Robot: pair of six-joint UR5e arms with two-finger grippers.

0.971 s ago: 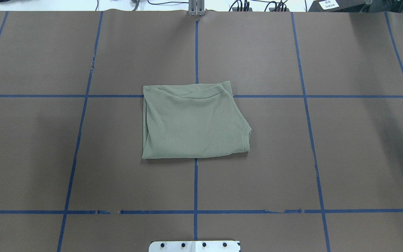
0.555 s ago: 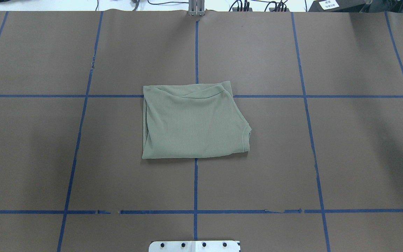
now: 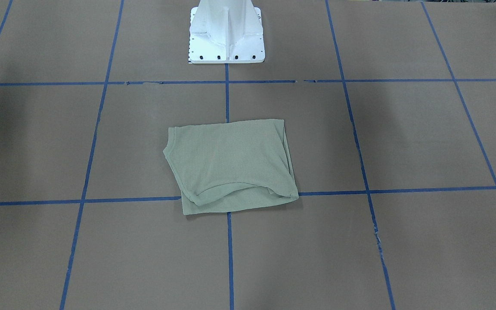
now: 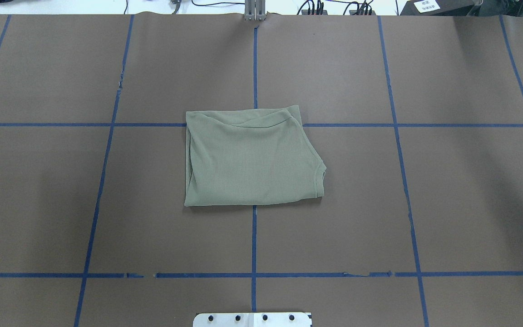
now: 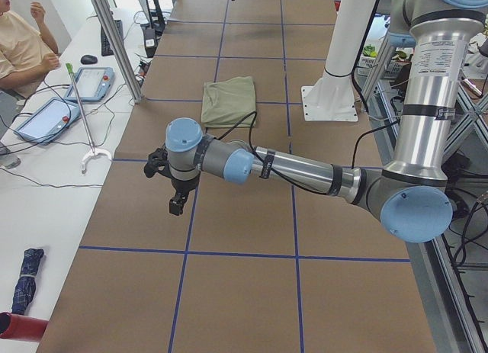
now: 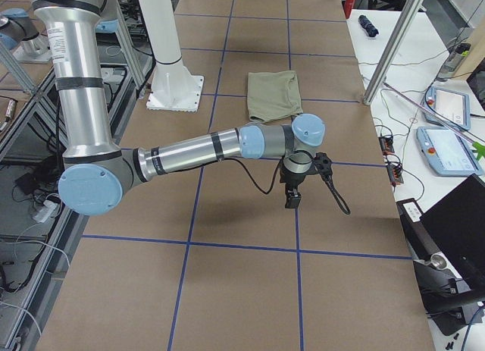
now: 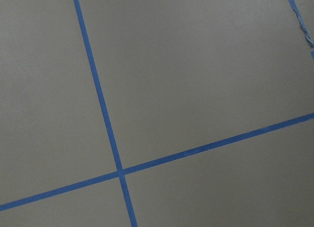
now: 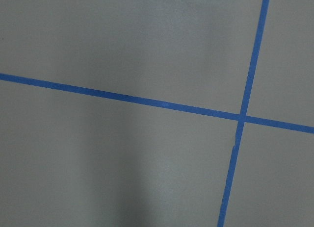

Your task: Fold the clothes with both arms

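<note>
The clothes (image 4: pixel 252 159) are a single sage-green shirt, folded into a rough rectangle and lying flat at the table's centre (image 3: pixel 230 165), (image 5: pixel 229 100), (image 6: pixel 274 95). Neither arm touches it. My left arm reaches out low over the table's left end, and its gripper (image 5: pixel 177 204) points down, far from the shirt. At the opposite end, my right gripper (image 6: pixel 292 199) likewise hangs over bare table. Both grippers show only in the side views, so I cannot tell whether they are open or shut. The wrist views show only brown cover and blue tape.
The white pedestal base (image 3: pixel 226 34) stands at the robot's edge of the table. Blue tape lines (image 4: pixel 254 245) grid the brown cover. Metal frame posts (image 5: pixel 114 40), (image 6: pixel 390 55) rise at the far edge. A person (image 5: pixel 19 40) sits at a side table with control tablets (image 5: pixel 91 82).
A dark piece of the right gripper at the overhead view's right edge slid out of view. The shirt has not moved.
</note>
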